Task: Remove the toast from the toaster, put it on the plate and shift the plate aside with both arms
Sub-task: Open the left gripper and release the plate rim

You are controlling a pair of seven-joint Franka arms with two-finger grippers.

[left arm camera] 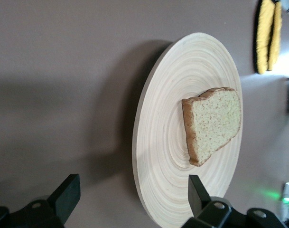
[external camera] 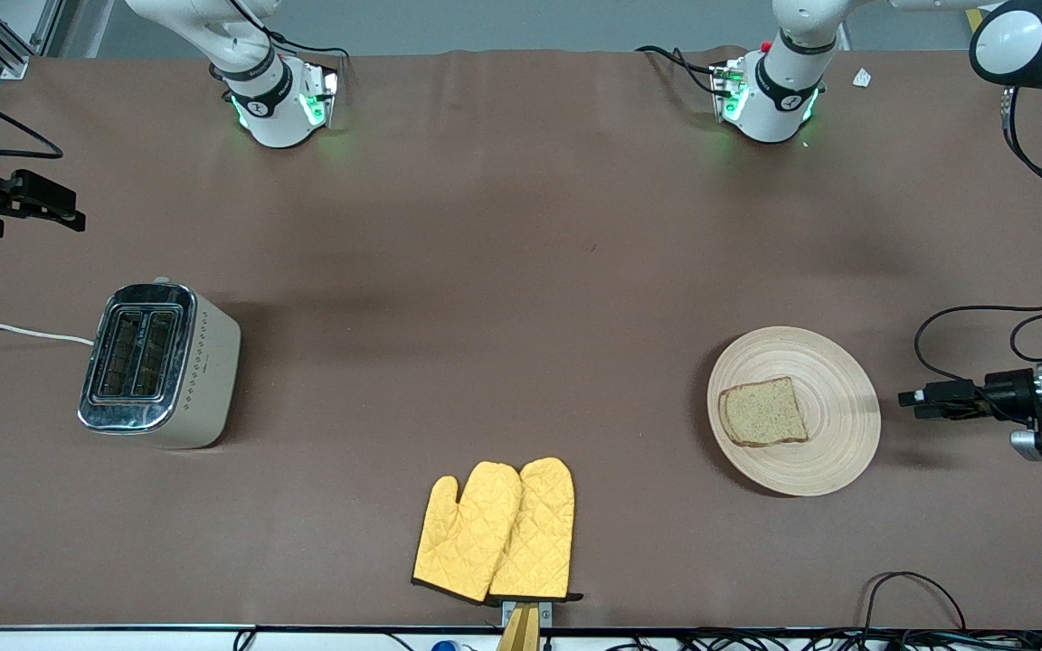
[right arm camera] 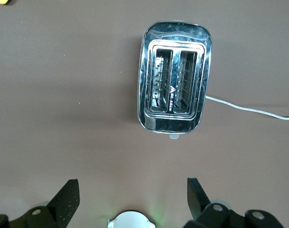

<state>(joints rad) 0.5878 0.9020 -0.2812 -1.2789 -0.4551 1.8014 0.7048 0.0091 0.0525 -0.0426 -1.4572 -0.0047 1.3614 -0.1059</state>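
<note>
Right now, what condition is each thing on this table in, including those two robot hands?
Brown speckled bread slice: lying flat on the plate.
Round light-beige wooden plate: flat on the table, holding the toast.
Shiny two-slot toaster: upright, both slots empty, cord attached.
Yellow quilted oven mitts: lying flat, side by side.
Left gripper: jaws open, beside the plate.
Right gripper: jaws open, empty.

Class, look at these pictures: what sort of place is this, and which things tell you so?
Probably a robotics lab staged as a kitchen: a toaster, toast on a wooden plate, and oven mitts.
</note>
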